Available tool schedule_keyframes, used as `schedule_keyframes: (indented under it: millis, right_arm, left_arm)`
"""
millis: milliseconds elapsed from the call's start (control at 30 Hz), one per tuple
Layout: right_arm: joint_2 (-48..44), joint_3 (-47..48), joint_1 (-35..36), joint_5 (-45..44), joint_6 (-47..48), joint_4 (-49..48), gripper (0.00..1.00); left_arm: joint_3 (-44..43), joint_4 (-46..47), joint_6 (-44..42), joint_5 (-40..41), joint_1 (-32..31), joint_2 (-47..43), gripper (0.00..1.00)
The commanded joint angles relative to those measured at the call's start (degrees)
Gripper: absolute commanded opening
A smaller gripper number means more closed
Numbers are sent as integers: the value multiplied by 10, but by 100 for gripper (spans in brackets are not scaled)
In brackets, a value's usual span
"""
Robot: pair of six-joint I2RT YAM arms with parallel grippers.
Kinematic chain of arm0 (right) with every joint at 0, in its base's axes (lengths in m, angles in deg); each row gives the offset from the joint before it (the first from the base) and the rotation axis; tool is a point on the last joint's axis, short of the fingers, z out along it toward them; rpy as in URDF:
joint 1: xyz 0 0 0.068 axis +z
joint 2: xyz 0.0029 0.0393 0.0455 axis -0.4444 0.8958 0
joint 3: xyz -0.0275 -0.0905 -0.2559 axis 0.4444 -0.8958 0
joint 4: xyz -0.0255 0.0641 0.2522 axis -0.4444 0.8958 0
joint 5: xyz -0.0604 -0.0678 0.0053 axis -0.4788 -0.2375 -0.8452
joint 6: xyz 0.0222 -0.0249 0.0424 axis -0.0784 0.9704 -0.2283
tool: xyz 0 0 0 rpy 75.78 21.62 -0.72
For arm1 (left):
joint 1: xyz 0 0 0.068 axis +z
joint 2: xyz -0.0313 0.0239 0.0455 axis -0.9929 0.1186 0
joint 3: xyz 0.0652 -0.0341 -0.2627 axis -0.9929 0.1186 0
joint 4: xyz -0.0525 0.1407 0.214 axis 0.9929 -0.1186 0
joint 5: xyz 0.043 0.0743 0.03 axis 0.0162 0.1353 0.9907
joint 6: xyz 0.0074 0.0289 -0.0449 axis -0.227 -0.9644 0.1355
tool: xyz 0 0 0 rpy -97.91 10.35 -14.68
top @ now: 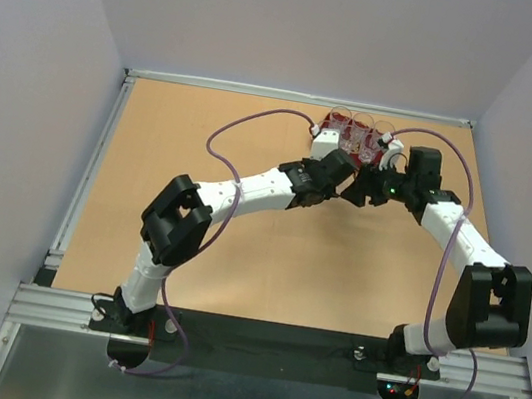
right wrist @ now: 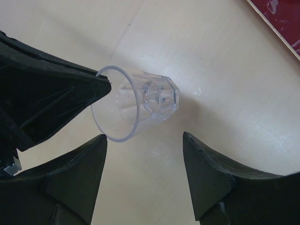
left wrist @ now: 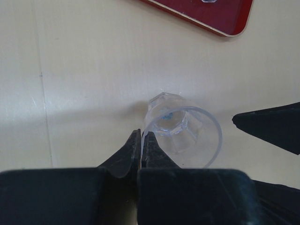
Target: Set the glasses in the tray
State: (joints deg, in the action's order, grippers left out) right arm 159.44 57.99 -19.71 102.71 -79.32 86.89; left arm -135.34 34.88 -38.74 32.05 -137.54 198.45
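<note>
One wooden table (top: 206, 129) lies under everything, with the red tray (left wrist: 225, 18) toward its far edge (some glasses (top: 361, 129) stand in it). My left gripper (left wrist: 141, 138) pinches the rim of one tipped glass (left wrist: 180, 131) near the tray. My right gripper (right wrist: 143, 140) is spread wide beside it.

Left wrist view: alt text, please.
The fingers of the left gripper pinch the rim of a clear glass tumbler tilted mouth toward the camera, over a wooden table. A corner of the dark red tray shows top right; the right gripper's fingertip sits at right.
</note>
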Motion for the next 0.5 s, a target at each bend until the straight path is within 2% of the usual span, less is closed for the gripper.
schedule_keyframes:
  millis: [0,233,300,367,400,467]
  right_arm:
    - [0,15,8,-35,-1,-10,70]
    - [4,12,14,-65,-10,-18,67]
    - [4,12,14,-71,-11,-21,61]
    - [4,11,15,-78,-10,-22,61]
    - [3,11,15,-81,-10,-23,53]
    - [3,11,16,-88,-8,-23,47]
  left_arm:
    - [-46,-17,22,31,-9,0,0]
    - [-75,-26,17,32,-21,12,0]
    - [-81,-30,16,31,-24,15,0]
    - [-86,-30,13,32,-27,20,0]
    - [-88,-32,13,34,-28,22,0]
    - [-93,-33,12,35,-30,24,0]
